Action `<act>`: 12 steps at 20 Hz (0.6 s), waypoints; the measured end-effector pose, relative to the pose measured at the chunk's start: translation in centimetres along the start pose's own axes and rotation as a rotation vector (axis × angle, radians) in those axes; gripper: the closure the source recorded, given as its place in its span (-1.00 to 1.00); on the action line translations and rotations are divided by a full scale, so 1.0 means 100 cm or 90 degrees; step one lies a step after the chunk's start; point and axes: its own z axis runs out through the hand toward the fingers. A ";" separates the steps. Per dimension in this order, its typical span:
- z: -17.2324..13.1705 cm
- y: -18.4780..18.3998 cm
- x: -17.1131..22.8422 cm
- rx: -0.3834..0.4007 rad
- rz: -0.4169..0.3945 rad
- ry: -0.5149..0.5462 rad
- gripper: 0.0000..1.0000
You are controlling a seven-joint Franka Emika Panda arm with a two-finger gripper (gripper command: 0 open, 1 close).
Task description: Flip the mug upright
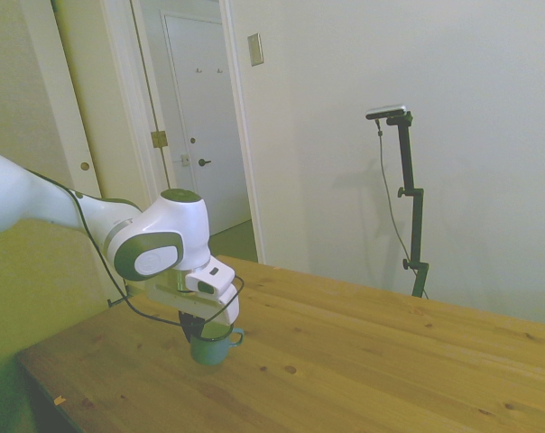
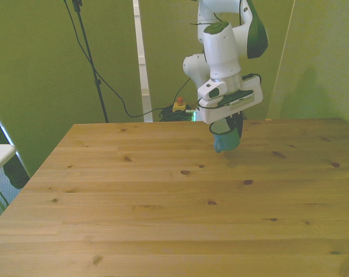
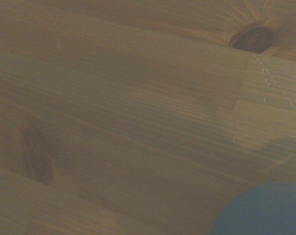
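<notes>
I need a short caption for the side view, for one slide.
White robot arm's gripper reaches into the rim of an upright teal mug held above a wooden table.

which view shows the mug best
The side view: the mug shows upright under the gripper, opening, rim and handle clear. The front view also shows its opening, rim and handle, partly hidden behind the gripper. The wrist view catches just a blurred teal corner.
</notes>
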 end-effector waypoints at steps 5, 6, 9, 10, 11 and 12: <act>0.015 0.004 0.007 0.000 0.005 -0.004 1.00; 0.018 0.005 0.008 -0.001 0.006 -0.005 1.00; 0.023 0.006 0.011 -0.003 0.008 -0.003 1.00; 0.023 0.006 0.011 -0.003 0.008 -0.003 -1.00; 0.023 0.006 0.011 -0.002 0.009 -0.002 -1.00; 0.023 0.006 0.011 -0.002 0.009 -0.002 -1.00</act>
